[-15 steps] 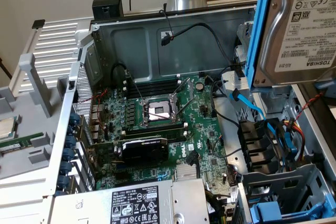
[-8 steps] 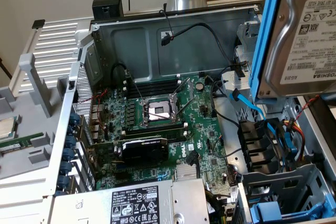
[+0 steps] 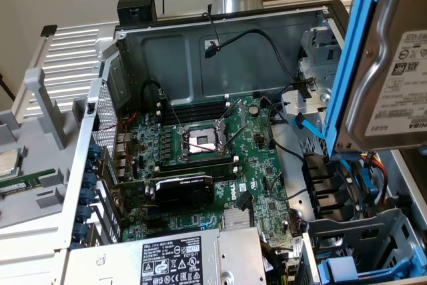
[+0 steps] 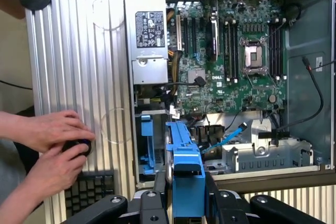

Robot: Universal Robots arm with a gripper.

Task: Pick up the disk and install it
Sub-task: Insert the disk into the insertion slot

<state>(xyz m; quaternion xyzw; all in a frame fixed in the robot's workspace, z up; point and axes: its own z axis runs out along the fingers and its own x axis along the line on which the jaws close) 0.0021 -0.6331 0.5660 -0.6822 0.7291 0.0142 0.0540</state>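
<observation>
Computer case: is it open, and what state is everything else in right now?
Case, open, side panel off.
Disk, lifted, on edge.
Hand, shut on the disk's blue frame.
Socket, bare, no cooler on it.
Person's hands, resting on a small black thing beside the case.

The disk [image 3: 400, 85] is silver-grey metal with a white label printed in black, set in a bright blue frame. The motherboard [image 3: 213, 158] is green, crossed by black slots. The graphics card [image 3: 183, 191] is black. The power supply [image 3: 220, 258] is silver with a black-and-white label. The gripper [image 4: 185, 184] is black. The ribbed surface [image 4: 79, 66] is pale silver, striped lengthwise.
</observation>
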